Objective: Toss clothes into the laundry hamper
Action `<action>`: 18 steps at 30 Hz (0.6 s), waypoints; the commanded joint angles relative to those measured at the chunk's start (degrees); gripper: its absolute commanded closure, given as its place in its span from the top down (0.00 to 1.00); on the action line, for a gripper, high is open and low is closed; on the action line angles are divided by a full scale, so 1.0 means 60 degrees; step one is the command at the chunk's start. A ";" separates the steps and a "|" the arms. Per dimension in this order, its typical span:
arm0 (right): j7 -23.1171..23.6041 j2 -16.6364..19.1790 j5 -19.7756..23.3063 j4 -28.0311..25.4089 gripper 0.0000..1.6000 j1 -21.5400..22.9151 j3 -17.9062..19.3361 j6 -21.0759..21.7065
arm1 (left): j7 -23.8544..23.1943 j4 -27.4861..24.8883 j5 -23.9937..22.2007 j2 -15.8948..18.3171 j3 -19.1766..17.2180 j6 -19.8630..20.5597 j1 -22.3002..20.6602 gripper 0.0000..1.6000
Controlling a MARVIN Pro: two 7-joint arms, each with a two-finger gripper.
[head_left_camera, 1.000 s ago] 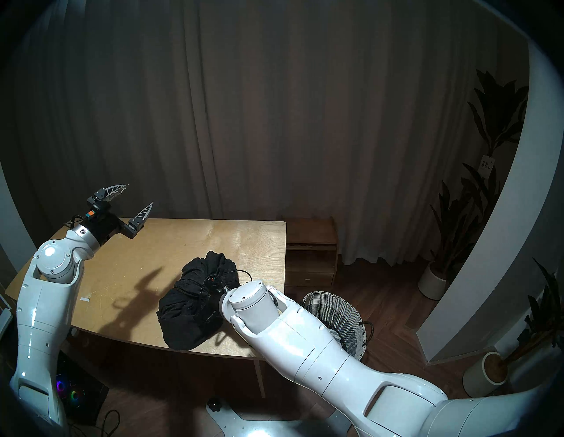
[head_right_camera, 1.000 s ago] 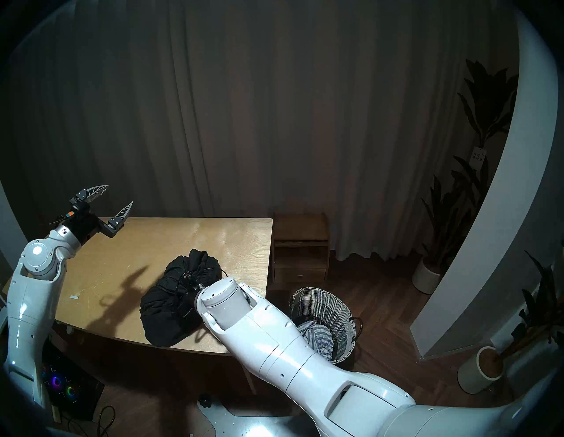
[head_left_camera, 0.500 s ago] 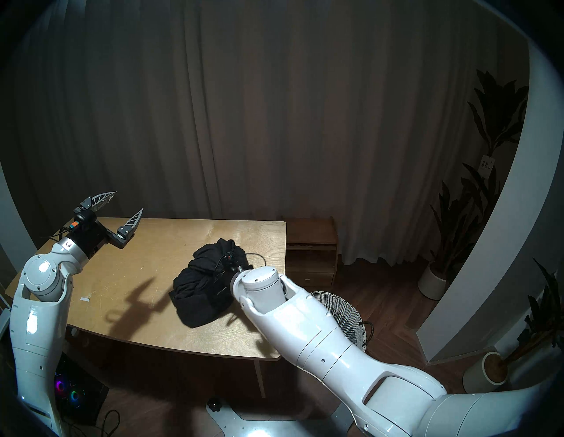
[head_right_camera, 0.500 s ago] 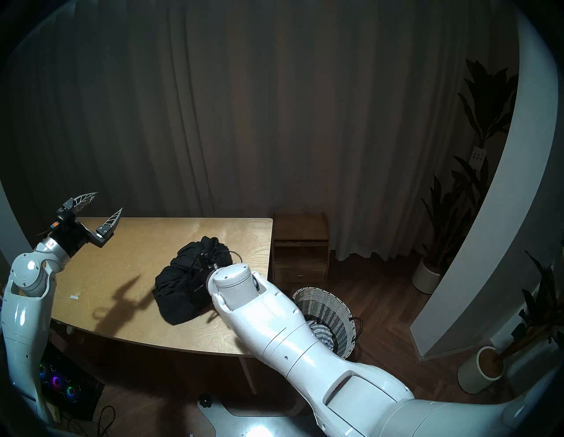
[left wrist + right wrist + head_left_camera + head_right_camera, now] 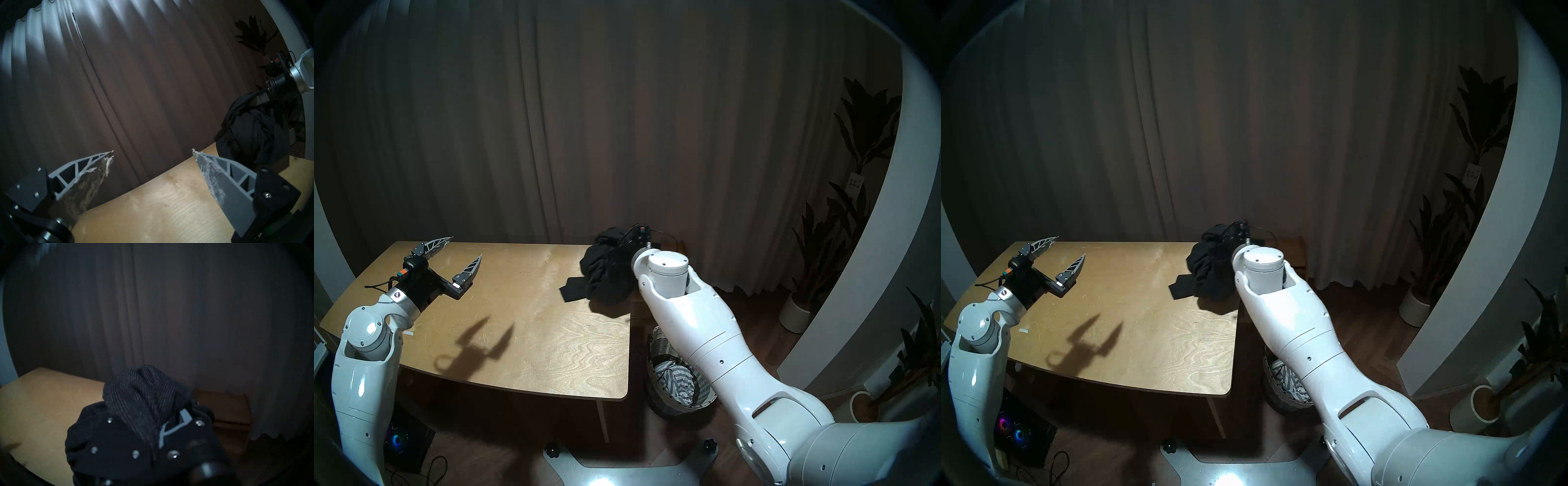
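Observation:
A big black knit garment [image 5: 605, 271] hangs bunched over the table's far right corner, and one flap touches the tabletop. My right gripper [image 5: 158, 426] is shut on its ribbed cuff [image 5: 144, 395]; in the head views the cloth hides the fingers. The woven laundry hamper [image 5: 656, 342] stands on the floor right of the table, partly behind my right forearm. A grey-and-white striped garment [image 5: 673, 376] lies inside it. My left gripper [image 5: 466, 247] hovers open and empty over the table's far left, and its wrist view shows the black garment [image 5: 246, 132] off to the right.
The wooden table [image 5: 517, 322] has a mostly bare top. A brown shelf unit [image 5: 229, 405] stands behind the held garment against the curtain. Potted plants [image 5: 823, 254] line the right wall. A computer with coloured lights [image 5: 398, 437] sits under the table's left side.
My right arm has lifted the black garment off the table's near middle and swung it to the far right corner. My left arm has dropped lower over the table, still open.

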 commanded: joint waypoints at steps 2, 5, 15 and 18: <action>-0.0504 0.0248 0.0376 -0.1058 0.00 -0.0068 0.1248 -0.0795 | 0.0103 -0.0915 -0.0082 -0.0364 -0.0127 0.0218 0.0532 1.00; -0.0789 0.0299 0.0621 -0.1573 0.00 -0.0318 0.1809 -0.1097 | 0.0235 -0.1417 -0.0065 -0.0561 -0.0141 0.0486 0.0807 1.00; -0.0999 0.0282 0.1087 -0.2379 0.00 -0.1153 0.2546 -0.1495 | 0.0804 -0.2434 0.0177 -0.0960 -0.0050 0.1463 0.1341 1.00; -0.0963 0.0317 0.1166 -0.2609 0.00 -0.1427 0.2592 -0.1515 | 0.1020 -0.2683 0.0317 -0.1042 0.0011 0.1807 0.1413 1.00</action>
